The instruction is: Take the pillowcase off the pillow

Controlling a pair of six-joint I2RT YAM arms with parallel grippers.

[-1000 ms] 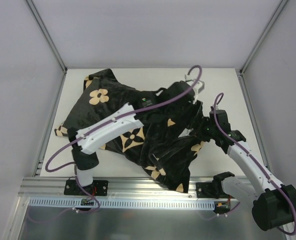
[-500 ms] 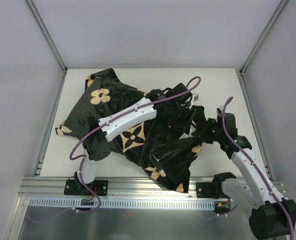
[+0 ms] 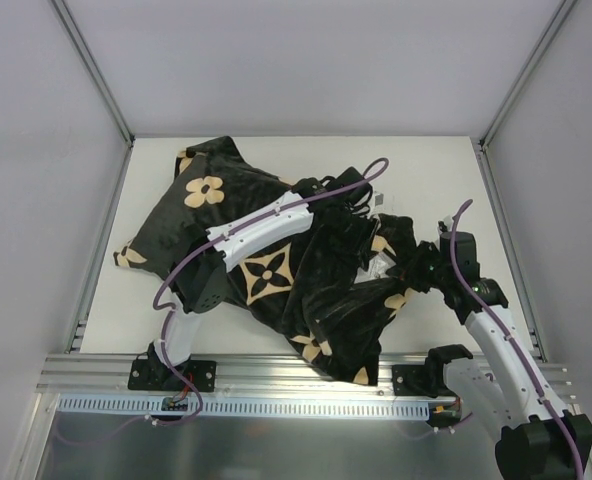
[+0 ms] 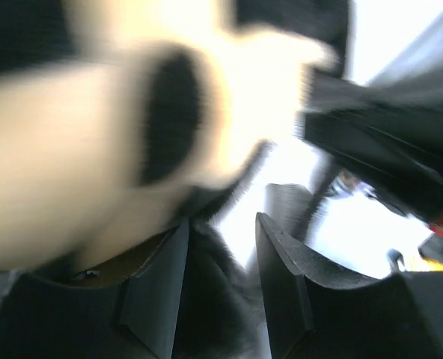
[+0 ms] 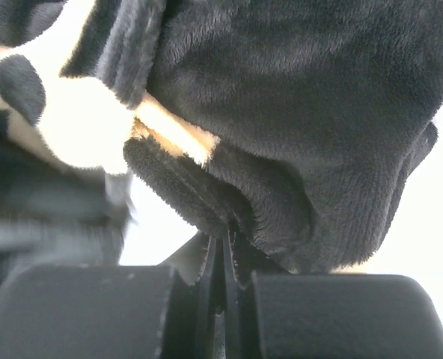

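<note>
Pillowcase: the big black velvety fabric cover with tan four-petal flowers (image 3: 266, 270) is slumped across the middle of the overhead frame. It's bulky and smooth at upper left and bunched into loose folds toward lower right. It lies on the white tabletop (image 3: 436, 170).

Pillow: the white cushion looks to be all inside the cover, so nothing I can point at for sure. There's a small pale patch (image 3: 379, 264) between folds right of centre. Might be pillow, might be table, can't tell.

Right claw: the right gripper (image 5: 225, 258) is pinched tight on a thin lip of the black plush. In its wrist view the fold drops straight into the closed fingers.

Why there: my guess is it's at the bunched, slack end because that's where the opening is. A hem is something you can actually pull on.

Left claw: the left gripper (image 4: 221, 254) reaches over the cover to the centre-right of the overhead view. Its fingers (image 4: 158, 292) stand partway apart, with dark fuzz filling the lower part of the gap. Whether they're biting the fabric or just nosing into it, I can't tell.

Why there: probably to get a second hold near the opening, or to pin the stuffing while the other arm pulls. Just a guess.

Hard to see: the left wrist view is badly blurred, one huge washed-out flower and not much else. From overhead the left claw is buried in folds, and the opening itself isn't visible.
</note>
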